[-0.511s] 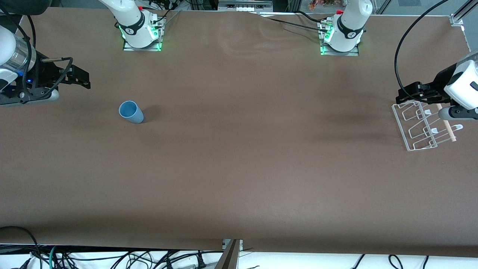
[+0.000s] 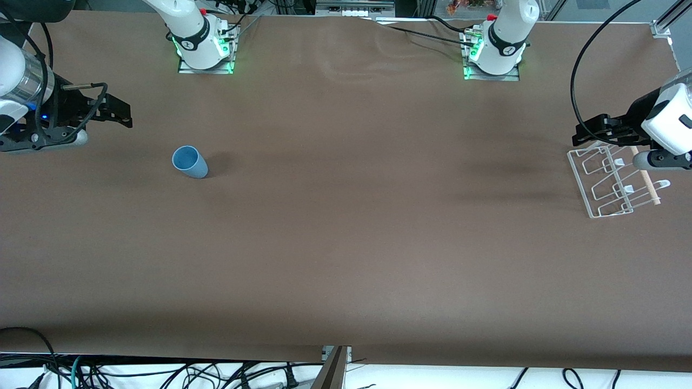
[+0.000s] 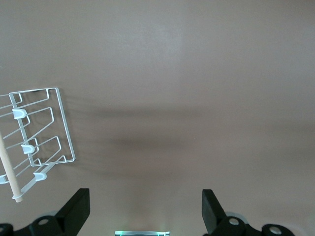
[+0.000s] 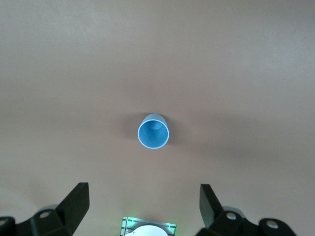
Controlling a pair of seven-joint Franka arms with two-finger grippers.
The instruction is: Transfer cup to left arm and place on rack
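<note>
The light-blue cup (image 2: 189,161) stands on the brown table toward the right arm's end, with its mouth up. It also shows in the right wrist view (image 4: 153,132), apart from the fingers. My right gripper (image 2: 123,114) is open and empty in the air, beside the cup toward the right arm's end; in its wrist view the gripper (image 4: 142,206) has wide-spread fingers. The white wire rack (image 2: 613,183) with its wooden rod lies at the left arm's end. My left gripper (image 2: 583,135) is open and empty over the rack's edge (image 3: 42,132); in its wrist view the gripper (image 3: 145,211) holds nothing.
The two arm bases (image 2: 205,51) (image 2: 494,56) with green lights stand along the table's edge farthest from the front camera. Cables hang at the table's near edge (image 2: 335,356). A black cable (image 2: 581,81) loops above the left arm's end.
Both grippers have shifted only slightly. The cup and the rack have not moved.
</note>
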